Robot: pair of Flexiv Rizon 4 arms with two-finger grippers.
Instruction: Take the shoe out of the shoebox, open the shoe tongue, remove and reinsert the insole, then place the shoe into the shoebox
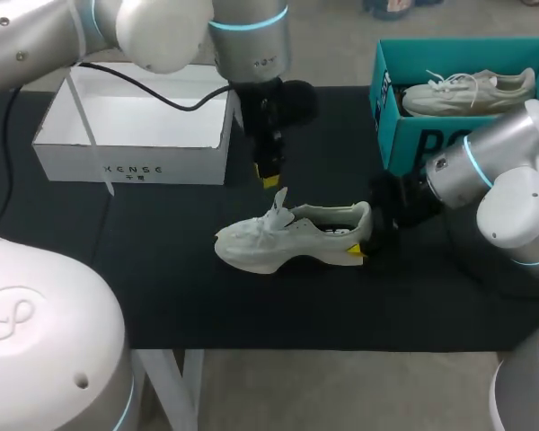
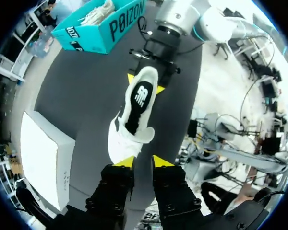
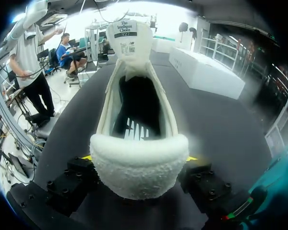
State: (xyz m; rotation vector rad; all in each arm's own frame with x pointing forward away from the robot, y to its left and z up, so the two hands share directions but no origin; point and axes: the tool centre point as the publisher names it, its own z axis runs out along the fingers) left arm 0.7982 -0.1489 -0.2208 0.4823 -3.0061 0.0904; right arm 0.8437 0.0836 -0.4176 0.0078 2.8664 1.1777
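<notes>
Right end effector (image 3: pixel 139 158) clamps the shoe (image 1: pixel 283 235) by its heel.

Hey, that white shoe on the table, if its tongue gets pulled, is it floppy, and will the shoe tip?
The tongue looks thin and soft, so probably floppy. The shoe sits flat on its wide sole with the right gripper clamping the heel, so tipping seems unlikely.

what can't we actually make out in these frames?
Right wrist view: shoe toe, hidden behind the raised tongue.
Left wrist view: insole front, under the tongue.
Head view: white shoebox far rim, partly behind the left arm.
Head view: teal box front, partly behind the right arm.
</notes>
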